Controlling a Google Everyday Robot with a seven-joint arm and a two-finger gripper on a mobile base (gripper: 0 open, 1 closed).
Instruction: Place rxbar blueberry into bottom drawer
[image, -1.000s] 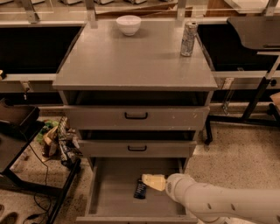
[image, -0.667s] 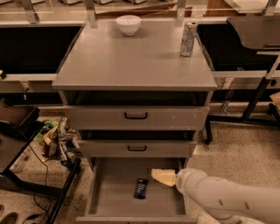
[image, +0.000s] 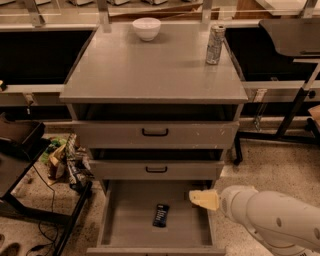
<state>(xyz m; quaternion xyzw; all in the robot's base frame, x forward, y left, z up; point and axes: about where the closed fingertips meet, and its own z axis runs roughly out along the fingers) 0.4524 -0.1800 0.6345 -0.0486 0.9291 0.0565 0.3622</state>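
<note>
Gripper (image: 204, 199) has backed off to the right since a second ago, when it was over the bar; it now sits at the right edge of the bottom drawer (image: 131, 212). Rxbar blueberry (image: 161, 215) lies flat on the drawer floor, near-centre, apart from the gripper. Gripper carries nothing; wide or narrow, cannot tell. Placing looks done, judged from the bar resting free inside. Left: arm retreat; drawer is open. Bowl (image: 147, 28) and can (image: 215, 44) on the cabinet top, far side.
</note>
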